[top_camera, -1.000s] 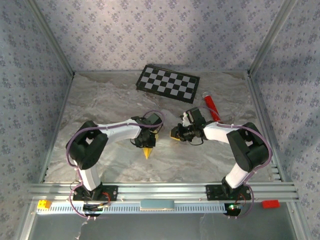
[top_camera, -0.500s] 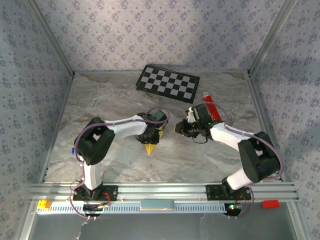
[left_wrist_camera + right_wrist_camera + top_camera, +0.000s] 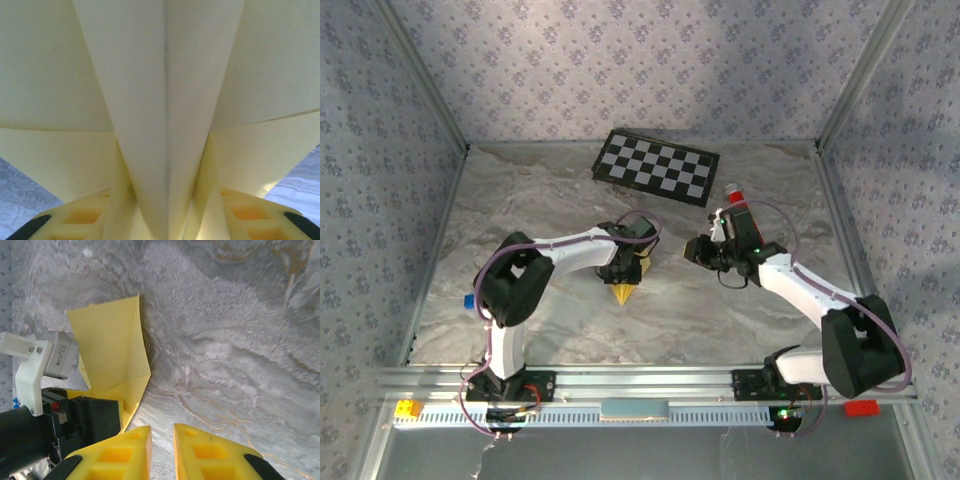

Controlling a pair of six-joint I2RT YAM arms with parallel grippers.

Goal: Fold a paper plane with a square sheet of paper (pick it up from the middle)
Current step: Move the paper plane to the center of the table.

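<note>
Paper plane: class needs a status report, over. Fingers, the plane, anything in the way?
Left fingers astride the keel of the paper plane, grip unclear. Right fingers slightly apart, empty, beside it. Checkerboard panel far back, well clear.

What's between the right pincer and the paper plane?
Bare marbled tabletop, nothing else, lies between the right pincer and the paper plane; the top external and right wrist views both show it.

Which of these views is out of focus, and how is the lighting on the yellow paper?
Left wrist view: the paper plane is too close and blurred, with a dark shadow line down its crease. Right wrist view: the plane is sharp and evenly lit, casting a narrow shadow on the table. Top view: clear, evenly lit.
</note>
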